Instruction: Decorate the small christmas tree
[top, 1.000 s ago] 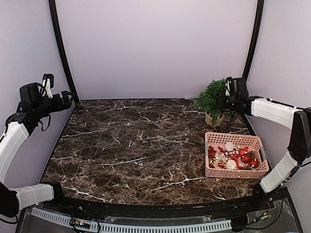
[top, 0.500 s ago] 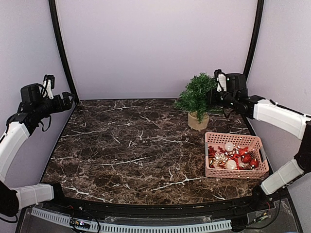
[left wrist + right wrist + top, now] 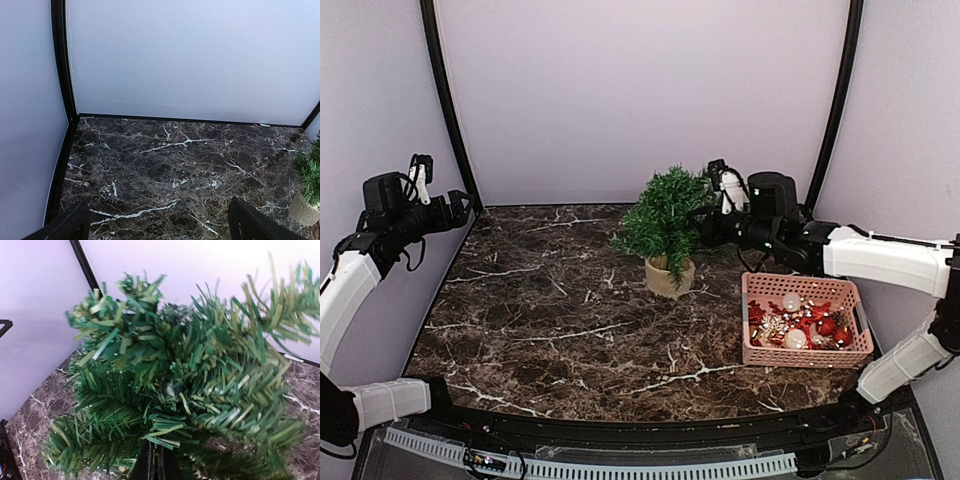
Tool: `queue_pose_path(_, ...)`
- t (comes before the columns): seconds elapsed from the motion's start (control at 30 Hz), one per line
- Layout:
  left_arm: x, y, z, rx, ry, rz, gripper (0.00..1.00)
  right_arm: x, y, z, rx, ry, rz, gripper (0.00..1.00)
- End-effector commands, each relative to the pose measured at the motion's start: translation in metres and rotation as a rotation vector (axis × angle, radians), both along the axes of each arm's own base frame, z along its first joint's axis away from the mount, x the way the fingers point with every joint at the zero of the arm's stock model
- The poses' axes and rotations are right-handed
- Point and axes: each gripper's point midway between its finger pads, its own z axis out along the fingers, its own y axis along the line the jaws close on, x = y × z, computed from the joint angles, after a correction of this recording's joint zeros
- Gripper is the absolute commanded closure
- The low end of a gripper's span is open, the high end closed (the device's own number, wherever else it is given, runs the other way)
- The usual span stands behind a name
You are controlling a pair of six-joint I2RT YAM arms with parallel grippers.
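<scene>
Right gripper (image 3: 708, 228) is clamped on the tree's (image 3: 663, 222) branches, mid-worktop (image 3: 570, 320) toward the far edge. Left gripper (image 3: 463, 205) hangs spread wide at the left edge.

Tree: small bushy green christmas tree (image 3: 665, 222) sits against the right gripper (image 3: 704, 230), on its left side.
Basket: pink plastic basket (image 3: 807, 357) stands on the marble table (image 3: 550, 320), below-right of that gripper, toward the arm bases.

The small christmas tree (image 3: 663, 222) is dark green, in a tan pot (image 3: 670, 279). The surface (image 3: 550, 320) is dark brown marble with white veins. The pink basket (image 3: 806, 357) holds red, white and gold ornaments (image 3: 798, 326).
</scene>
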Motion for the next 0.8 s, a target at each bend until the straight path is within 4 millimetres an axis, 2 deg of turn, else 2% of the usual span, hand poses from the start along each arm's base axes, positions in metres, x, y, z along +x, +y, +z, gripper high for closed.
queue_pose_path(0.0, 0.000, 0.001, -0.005, 0.012, 0.006, -0.001, 0.01, -0.015, 0.022, 0.043, 0.158, -0.121, 0.052, 1.00)
queue_pose_path(0.33, 0.001, 0.001, -0.008, 0.015, 0.015, -0.001, 0.01, -0.040, 0.072, 0.021, 0.195, -0.073, 0.203, 1.00)
queue_pose_path(0.6, 0.002, 0.001, -0.009, 0.017, 0.019, -0.003, 0.01, -0.048, 0.095, 0.010, 0.202, -0.047, 0.264, 1.00)
queue_pose_path(0.77, 0.001, 0.001, -0.008, 0.023, 0.013, -0.006, 0.01, -0.056, 0.109, -0.008, 0.223, 0.002, 0.321, 1.00)
